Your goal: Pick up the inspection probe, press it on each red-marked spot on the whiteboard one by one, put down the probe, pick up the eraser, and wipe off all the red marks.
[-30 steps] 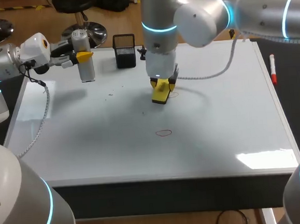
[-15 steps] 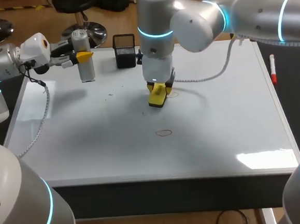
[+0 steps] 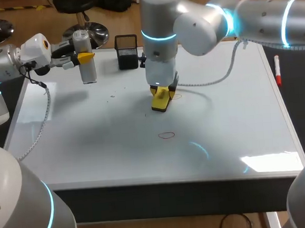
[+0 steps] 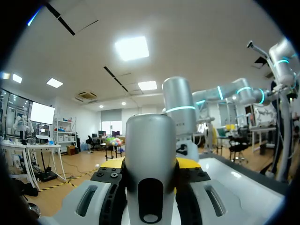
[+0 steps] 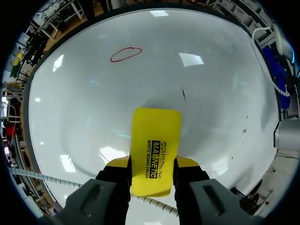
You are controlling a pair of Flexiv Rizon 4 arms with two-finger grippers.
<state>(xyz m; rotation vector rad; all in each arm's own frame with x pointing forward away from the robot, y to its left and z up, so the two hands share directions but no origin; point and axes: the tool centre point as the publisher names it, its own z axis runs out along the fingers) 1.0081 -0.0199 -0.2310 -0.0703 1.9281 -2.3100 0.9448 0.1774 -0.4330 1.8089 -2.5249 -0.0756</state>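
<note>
The grey cylindrical probe (image 3: 87, 60) stands upright over the whiteboard's (image 3: 91, 145) back left corner, with my left gripper (image 3: 82, 57) shut on it. In the left wrist view the probe (image 4: 150, 154) fills the space between the gripper (image 4: 151, 165) fingers. My right gripper (image 3: 162, 91) points down near the board's middle back, shut on the yellow eraser (image 3: 160, 101), which rests on the board. A faint red mark (image 3: 176, 95) shows beside the eraser. A red oval mark (image 3: 166, 135) lies nearer the front. The right wrist view shows the eraser (image 5: 154, 145) between the gripper (image 5: 152, 165) fingers, and the red oval (image 5: 125, 54) ahead.
A black mesh pen holder (image 3: 126, 51) stands at the board's back edge, just left of my right arm. A red-capped marker (image 3: 277, 70) lies off the board's right edge. Small dark specks (image 3: 112, 96) dot the board left of the eraser.
My right gripper has moved the eraser only a little. The left arm and the probe have not moved.
</note>
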